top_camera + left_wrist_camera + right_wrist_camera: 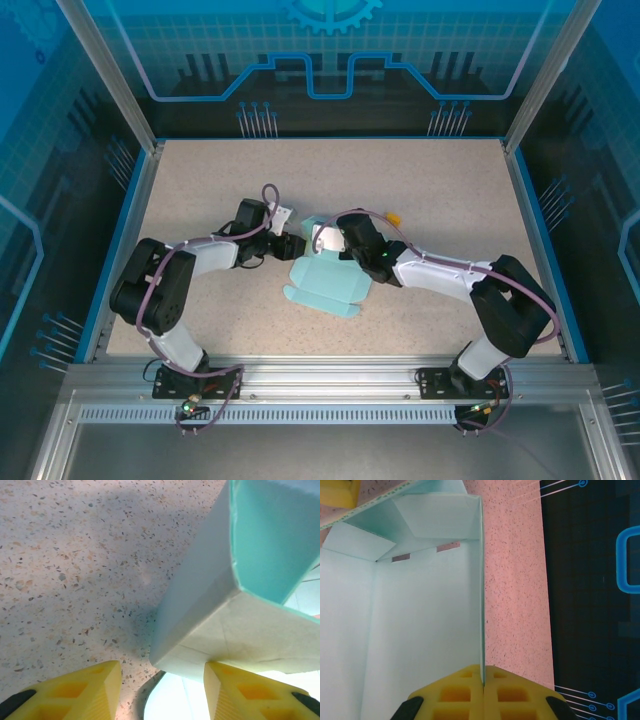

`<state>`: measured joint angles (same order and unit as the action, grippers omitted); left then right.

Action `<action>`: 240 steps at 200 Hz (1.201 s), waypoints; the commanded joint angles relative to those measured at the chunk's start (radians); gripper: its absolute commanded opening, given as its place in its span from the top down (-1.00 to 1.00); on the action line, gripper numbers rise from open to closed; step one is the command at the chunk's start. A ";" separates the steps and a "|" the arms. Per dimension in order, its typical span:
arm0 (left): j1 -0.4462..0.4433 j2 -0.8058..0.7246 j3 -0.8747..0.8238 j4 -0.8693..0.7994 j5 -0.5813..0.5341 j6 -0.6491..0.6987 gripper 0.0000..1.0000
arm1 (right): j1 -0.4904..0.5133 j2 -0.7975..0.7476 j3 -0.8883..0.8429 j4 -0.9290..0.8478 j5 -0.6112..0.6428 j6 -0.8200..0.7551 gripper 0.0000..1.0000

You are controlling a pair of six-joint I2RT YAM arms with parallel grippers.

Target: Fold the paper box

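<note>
Top external first: where does the paper box (325, 282) sit?

About midway between the left and right edges of the desk (440, 180), somewhat closer to the near edge than the far one. Its near part lies flat, with rounded tabs toward the near edge. Its far part is raised, and both arms meet there.

Which pincer is where?

The left pincer (292, 246) comes at the box's far-left corner, and the right pincer (328, 238) sits over the raised far part. A tiny orange-yellow object (393, 217) lies on the desk just beyond the right arm, apart from the box.

Left wrist view, how do the jaws stand?

The left pincer (162, 669) is partly spread, its yellow fingers (75, 695) apart. A standing corner of the box (200, 610) rises just ahead of them, and its bottom edge meets the tip of the finger on the view's right. Speckled desk and pale card show in the gap, so it grips nothing.

And the right wrist view?

The right pincer (483, 674) is closed tight on a thin upright wall of the box (420, 630); the card's edge runs straight down into the seam between its two yellow fingers. Left of that wall the box's inside opens out, with two folded flaps and two small slots at its end. Right of it is bare desk (512, 580), then a dark blue-lined panel (590, 605) past the desk's edge
</note>
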<state>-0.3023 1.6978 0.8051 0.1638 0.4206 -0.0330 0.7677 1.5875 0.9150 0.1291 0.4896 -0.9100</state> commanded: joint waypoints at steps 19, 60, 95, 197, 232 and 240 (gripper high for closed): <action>-0.011 0.017 0.044 0.032 0.052 0.058 -0.01 | -0.014 -0.021 -0.024 0.034 -0.048 -0.039 1.00; -0.011 0.023 0.050 0.025 0.062 0.086 -0.02 | -0.019 -0.026 -0.063 0.084 -0.048 -0.069 1.00; -0.011 0.029 0.045 0.032 0.080 0.105 -0.04 | -0.023 -0.038 -0.085 0.112 -0.054 -0.079 1.00; -0.018 0.040 0.016 0.096 0.112 0.142 -0.04 | -0.016 -0.074 -0.150 0.191 -0.046 -0.081 1.00; -0.024 0.049 0.016 0.100 0.116 0.158 -0.05 | -0.010 -0.078 -0.166 0.211 -0.034 -0.083 1.00; -0.024 0.048 0.010 0.111 0.119 0.161 -0.05 | -0.009 -0.079 -0.169 0.214 -0.031 -0.085 1.00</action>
<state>-0.3157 1.7386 0.8227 0.2161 0.4957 0.0887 0.7460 1.5295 0.7631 0.3096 0.4702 -0.9741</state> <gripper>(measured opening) 0.524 0.059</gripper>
